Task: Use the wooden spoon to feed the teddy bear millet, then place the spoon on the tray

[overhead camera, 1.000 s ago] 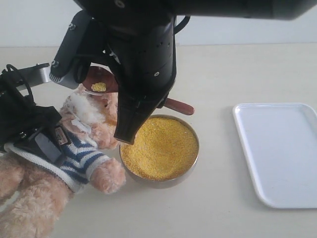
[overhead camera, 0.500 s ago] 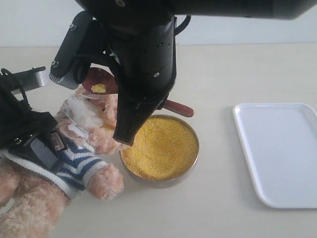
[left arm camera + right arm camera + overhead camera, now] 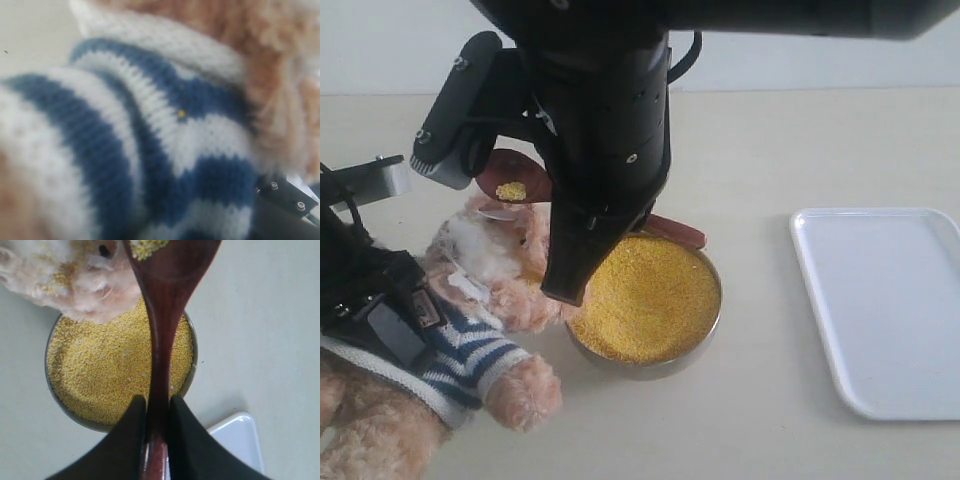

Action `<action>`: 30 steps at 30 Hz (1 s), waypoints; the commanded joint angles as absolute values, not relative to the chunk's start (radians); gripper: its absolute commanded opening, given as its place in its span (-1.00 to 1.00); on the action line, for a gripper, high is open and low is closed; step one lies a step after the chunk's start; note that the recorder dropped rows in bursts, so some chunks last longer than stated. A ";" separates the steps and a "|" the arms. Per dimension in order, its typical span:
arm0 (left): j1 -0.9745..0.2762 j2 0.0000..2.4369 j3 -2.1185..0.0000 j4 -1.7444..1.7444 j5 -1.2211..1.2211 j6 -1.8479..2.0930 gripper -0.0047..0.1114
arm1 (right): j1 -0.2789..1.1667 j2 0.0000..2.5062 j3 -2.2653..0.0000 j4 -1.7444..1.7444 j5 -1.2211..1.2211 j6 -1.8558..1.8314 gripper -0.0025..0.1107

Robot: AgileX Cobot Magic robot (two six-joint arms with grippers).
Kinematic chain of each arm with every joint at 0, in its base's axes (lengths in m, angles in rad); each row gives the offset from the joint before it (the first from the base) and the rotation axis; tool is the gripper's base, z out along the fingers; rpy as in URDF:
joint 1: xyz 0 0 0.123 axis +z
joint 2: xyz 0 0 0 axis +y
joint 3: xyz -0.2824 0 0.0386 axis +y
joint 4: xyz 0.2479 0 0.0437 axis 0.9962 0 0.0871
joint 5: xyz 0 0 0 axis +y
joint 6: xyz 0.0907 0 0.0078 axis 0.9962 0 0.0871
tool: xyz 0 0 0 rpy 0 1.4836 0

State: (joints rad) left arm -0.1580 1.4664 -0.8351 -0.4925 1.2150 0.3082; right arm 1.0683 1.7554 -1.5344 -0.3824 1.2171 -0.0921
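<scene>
My right gripper is shut on the handle of the wooden spoon. The spoon's bowl carries a small heap of millet and hangs just beside the teddy bear's white muzzle. Some grains stick to the fur. The metal bowl of millet stands under the spoon handle, to the right of the bear. The bear lies at the lower left, and my left gripper is shut on its striped shirt. The white tray lies at the right.
The right arm fills the upper middle of the exterior view and hides part of the bear's head and the bowl's far rim. A grey part of the left arm sticks out above the bear. Bare beige tabletop lies between bowl and tray.
The left gripper has pulled the bear a little left and down in the exterior view. The right gripper has followed with the spoon, keeping its bowl by the muzzle.
</scene>
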 commanded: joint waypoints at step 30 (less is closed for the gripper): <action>-0.162 1.429 -0.833 -0.508 1.221 0.307 -0.85 | 1.026 1.637 -1.477 -0.233 1.221 -0.077 -0.96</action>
State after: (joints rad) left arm -0.1580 1.4417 -0.8351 -0.4925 1.2150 0.3082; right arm 1.0291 1.6497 -1.5075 -0.2378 1.2186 -0.0775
